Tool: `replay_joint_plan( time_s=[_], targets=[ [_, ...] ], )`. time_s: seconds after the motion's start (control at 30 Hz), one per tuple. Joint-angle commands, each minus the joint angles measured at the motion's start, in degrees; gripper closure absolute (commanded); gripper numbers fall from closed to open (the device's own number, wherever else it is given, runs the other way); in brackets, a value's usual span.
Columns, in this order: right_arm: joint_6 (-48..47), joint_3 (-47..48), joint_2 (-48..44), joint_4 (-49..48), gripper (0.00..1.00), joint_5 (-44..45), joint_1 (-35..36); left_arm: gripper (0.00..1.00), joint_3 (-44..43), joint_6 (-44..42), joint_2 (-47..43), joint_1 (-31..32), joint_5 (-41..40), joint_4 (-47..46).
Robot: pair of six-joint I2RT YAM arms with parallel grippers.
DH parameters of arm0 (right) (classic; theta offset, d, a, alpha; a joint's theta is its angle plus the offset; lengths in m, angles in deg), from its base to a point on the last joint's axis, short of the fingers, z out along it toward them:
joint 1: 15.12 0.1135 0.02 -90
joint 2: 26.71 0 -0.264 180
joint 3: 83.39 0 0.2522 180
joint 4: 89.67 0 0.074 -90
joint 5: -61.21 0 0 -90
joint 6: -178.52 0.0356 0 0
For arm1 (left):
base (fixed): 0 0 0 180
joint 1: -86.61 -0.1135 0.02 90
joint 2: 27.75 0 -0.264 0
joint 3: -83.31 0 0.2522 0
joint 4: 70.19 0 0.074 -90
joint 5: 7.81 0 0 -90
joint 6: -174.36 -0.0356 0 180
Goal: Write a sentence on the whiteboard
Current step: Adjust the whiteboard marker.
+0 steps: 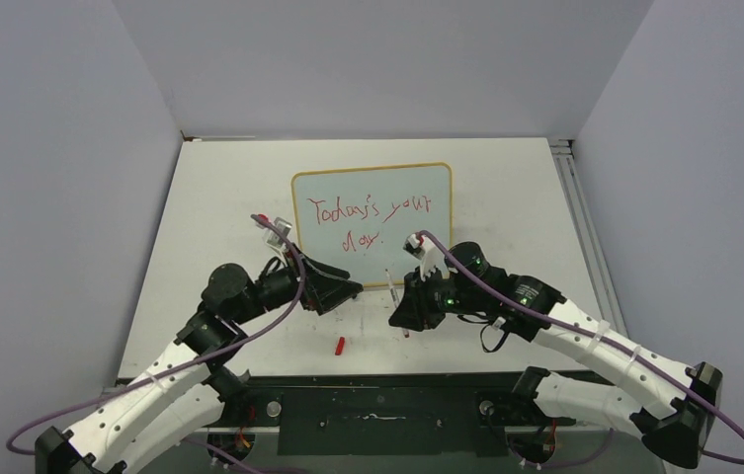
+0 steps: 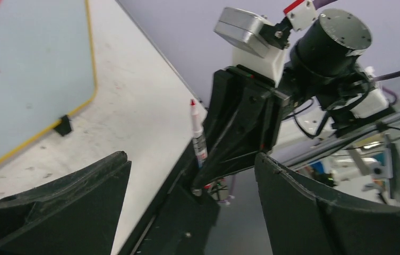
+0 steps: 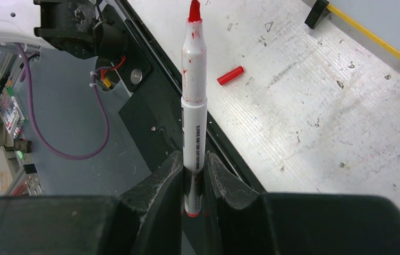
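Red marker words, the sentence [image 1: 368, 211], read roughly "Today's your day" in two lines on the whiteboard [image 1: 417, 252], which sits at the far middle of the table [image 1: 219, 217]. The right gripper [image 3: 193, 162] is close to the board's near right corner, its fingers pinching an uncapped marker [image 3: 193, 106] by the lower barrel, with the red tip pointing toward the board. The left gripper [image 2: 189, 159] hovers by the board's near left corner, fingers spread wide with nothing between them. A small red cap [image 3: 230, 75] lies on the table near the front edge, between the arms. We judge the writing finished. To end well, we would keep the wet tip clear of the board so nothing smears, and hold the barrel steady if the cap goes back on.
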Motion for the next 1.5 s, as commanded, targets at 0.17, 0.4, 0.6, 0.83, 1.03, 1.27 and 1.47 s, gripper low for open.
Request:
replay_joint_plan(
  time_s=[0.17, 0.4, 0.6, 0.83, 1.03, 1.27, 1.47],
  targets=[
    [-0.95, 2.5, 2.04, -8.57, 0.95, 2.16, 2.33, 0.19, 0.18, 15.29, 5.36, 10.51, -10.85, -15.43],
    [-1.18, 2.77, 2.3, -10.31, 0.95, 2.09, 3.08, 0.29, 0.14, 16.88, 9.45, 13.33, -14.75, -16.09],
    [-1.17, 2.83, 2.37, -11.17, 0.95, 1.33, 3.43, 0.39, -0.46, 17.06, 11.12, 14.75, -17.48, -15.46],
    [-1.18, 3.08, 3.0, -10.52, 0.95, 2.14, 3.61, 0.52, -2.33, 16.27, 13.0, 16.53, -20.91, -11.06],
    [-1.06, 3.69, 4.38, -9.04, 0.94, 2.53, 3.8, 0.59, -2.65, 15.66, 12.89, 17.05, -24.28, -7.78],
    [-1.53, 4.07, 5.53, -8.22, 0.94, 4.76, 4.75, 0.7, -2.38, 17.09, 14.38, 17.05, -24.17, -9.59],
    [-1.82, 4.76, 5.75, -7.38, 0.95, 8.12, 4.96, 0.97, -1.03, 19.92, 14.27, 17.05, -24.86, -12.2]
  ],
)
